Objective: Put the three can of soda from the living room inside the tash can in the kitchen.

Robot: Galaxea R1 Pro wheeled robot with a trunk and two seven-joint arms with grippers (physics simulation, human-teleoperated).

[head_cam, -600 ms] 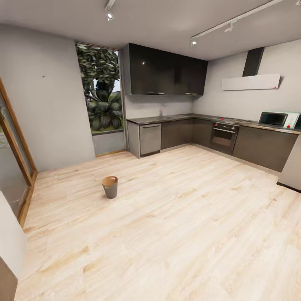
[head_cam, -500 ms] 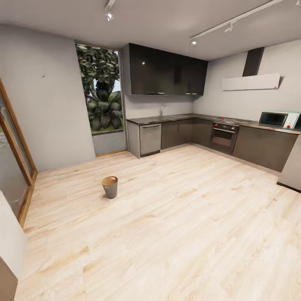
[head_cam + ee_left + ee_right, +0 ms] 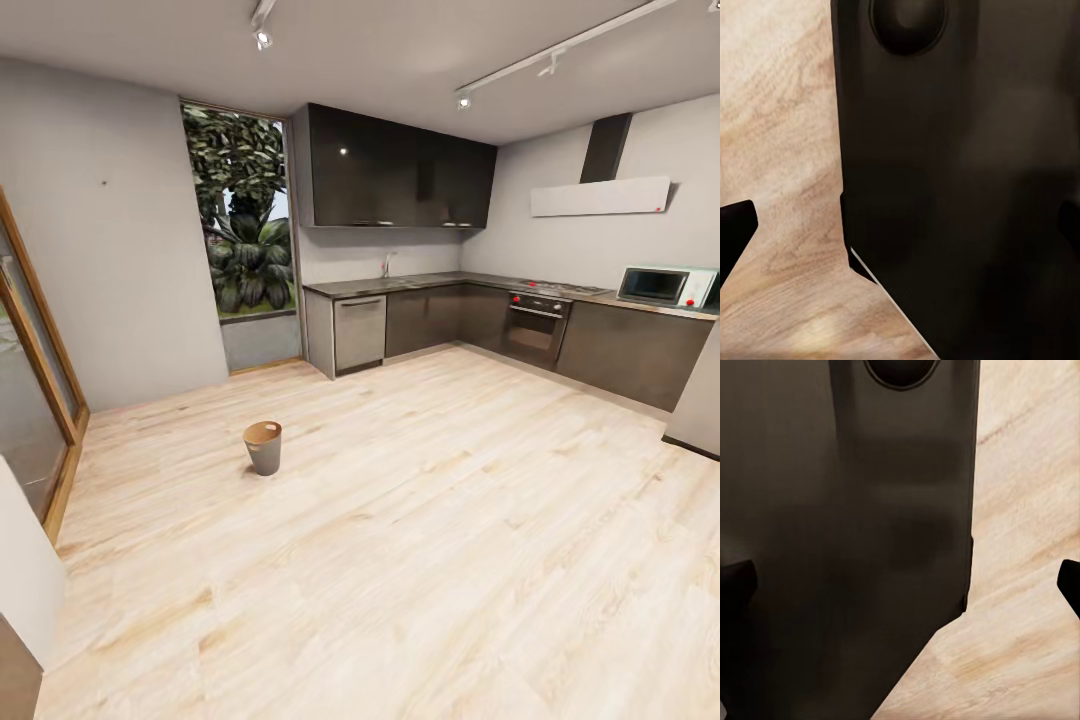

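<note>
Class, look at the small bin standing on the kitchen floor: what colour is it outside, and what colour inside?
The bin is grey outside, orange-brown inside; the head view shows it best.

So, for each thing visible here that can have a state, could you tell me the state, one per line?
Trash can: upright on the wood floor, top open; contents cannot be seen.
Oven: door closed.
Microwave: door closed, on the counter.
Upper cabinets: doors closed.
Left gripper: open, holding nothing.
Right gripper: open, holding nothing.

Honestly there was nothing readable anywhere, no labels, brands or numbers, not even on the microwave (image 3: 667, 286) or oven (image 3: 538, 329).
</note>
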